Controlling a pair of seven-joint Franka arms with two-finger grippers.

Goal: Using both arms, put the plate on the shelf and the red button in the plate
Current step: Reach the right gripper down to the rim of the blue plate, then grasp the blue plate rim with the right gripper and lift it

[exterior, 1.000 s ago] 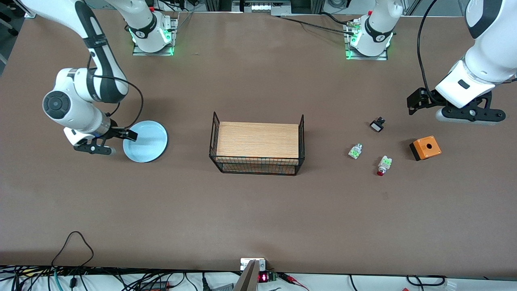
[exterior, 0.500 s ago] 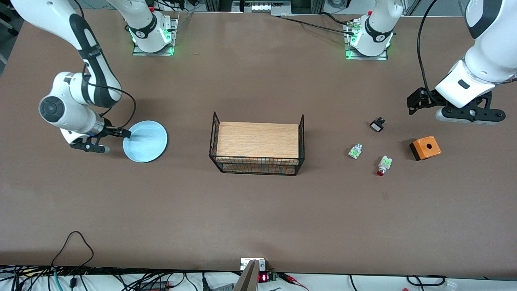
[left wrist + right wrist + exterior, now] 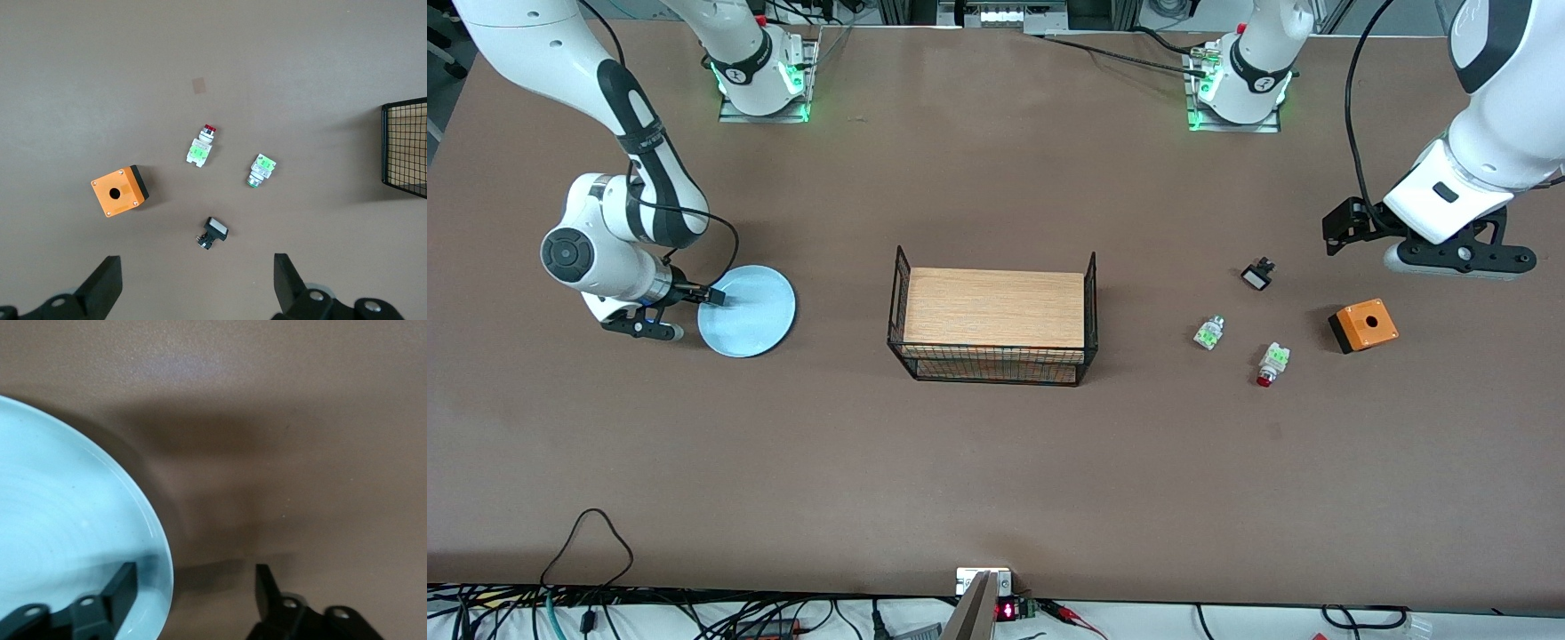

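Front view: right gripper (image 3: 694, 307) sitting at plate (image 3: 751, 311) rim toward right arm's end of table, fingers spread, one over plate (image 3: 67, 513), one outside rim. Left gripper (image 3: 1423, 244) waiting over table, jaws wide apart. Red button (image 3: 1270, 363) lying between white-green part (image 3: 1208, 332) and orange box (image 3: 1363, 325), nearer front camera than both.

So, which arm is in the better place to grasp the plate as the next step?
The right arm. The right gripper is open with its fingers astride the rim of the plate. The left gripper hangs open over the table near the orange box, at the left arm's end.
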